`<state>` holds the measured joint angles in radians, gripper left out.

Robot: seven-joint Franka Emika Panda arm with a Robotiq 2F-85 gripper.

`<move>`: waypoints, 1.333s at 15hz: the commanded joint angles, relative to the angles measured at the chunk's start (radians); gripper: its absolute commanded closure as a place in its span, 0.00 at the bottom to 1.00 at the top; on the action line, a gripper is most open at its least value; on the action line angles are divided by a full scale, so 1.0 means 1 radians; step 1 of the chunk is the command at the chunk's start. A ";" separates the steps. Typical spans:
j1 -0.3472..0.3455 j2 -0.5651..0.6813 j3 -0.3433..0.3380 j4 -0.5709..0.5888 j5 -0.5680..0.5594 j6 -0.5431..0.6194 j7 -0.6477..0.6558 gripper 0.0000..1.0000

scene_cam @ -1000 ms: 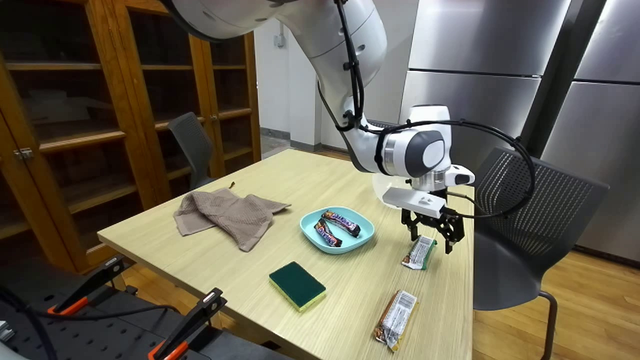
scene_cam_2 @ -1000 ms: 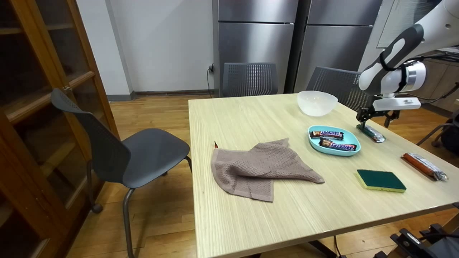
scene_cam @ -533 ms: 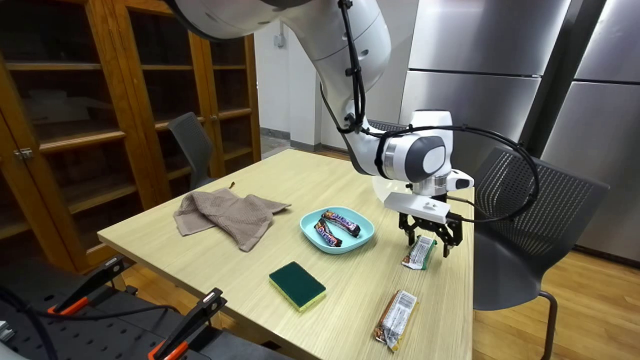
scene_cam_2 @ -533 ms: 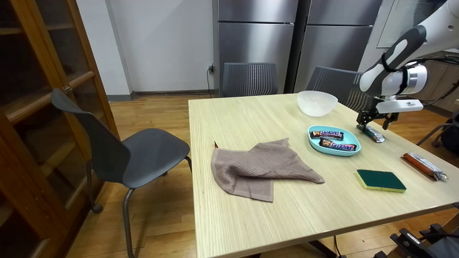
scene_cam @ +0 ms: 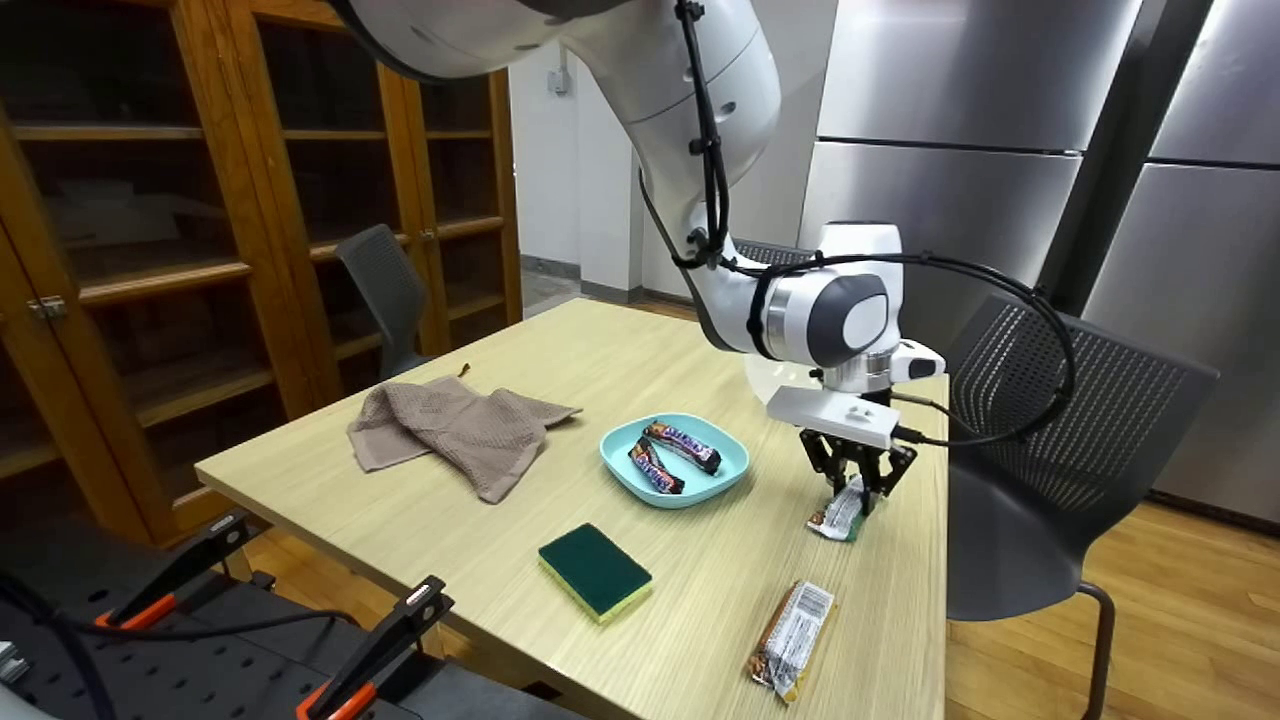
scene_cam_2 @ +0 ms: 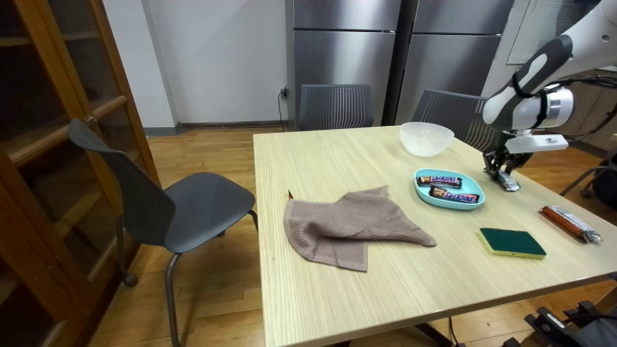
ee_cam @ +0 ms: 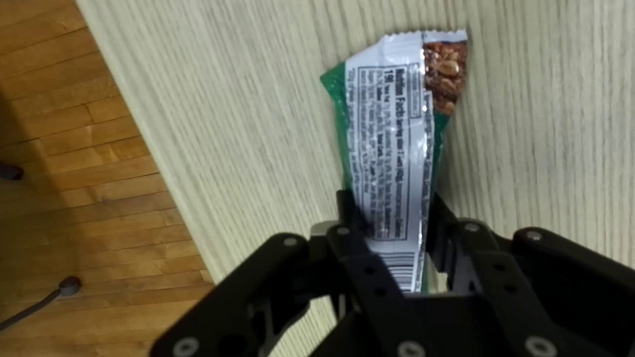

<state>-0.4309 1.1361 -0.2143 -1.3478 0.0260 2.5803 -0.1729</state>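
Observation:
In the wrist view a green and white wrapped bar (ee_cam: 389,129) lies on the table, label side up, nuts printed near its far end. My gripper (ee_cam: 392,201) is closing on it, black fingers (ee_cam: 349,210) at both long sides; the bar's near end is partly hidden by the hand. Both exterior views show the gripper (scene_cam: 854,497) pointing down over this bar (scene_cam: 836,515), which still rests on the tabletop. A brown-wrapped bar (scene_cam: 795,635) lies apart, closer to the camera. Two Snickers bars (scene_cam: 685,446) sit inside a light-blue dish (scene_cam_2: 448,206).
A green and yellow sponge (scene_cam: 595,570) and a crumpled brown towel (scene_cam: 455,430) lie on the table. Behind the arm stands a translucent white bowl (scene_cam_2: 425,140). Dark chairs (scene_cam: 1040,480) stand close to the table's edge. The table edge runs close beside the bar in the wrist view.
The hand came down slightly, then its spread jaws began to close on the green and white bar, nudging it a little. Other objects stayed put.

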 commanded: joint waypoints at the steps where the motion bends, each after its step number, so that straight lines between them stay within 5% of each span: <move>1: -0.028 -0.033 0.031 -0.045 -0.016 0.045 -0.042 0.91; 9: -0.030 -0.170 0.052 -0.261 -0.006 0.168 -0.060 0.91; 20: -0.020 -0.344 0.120 -0.475 0.010 0.192 -0.065 0.91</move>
<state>-0.4407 0.8724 -0.1245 -1.7202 0.0324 2.7452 -0.2043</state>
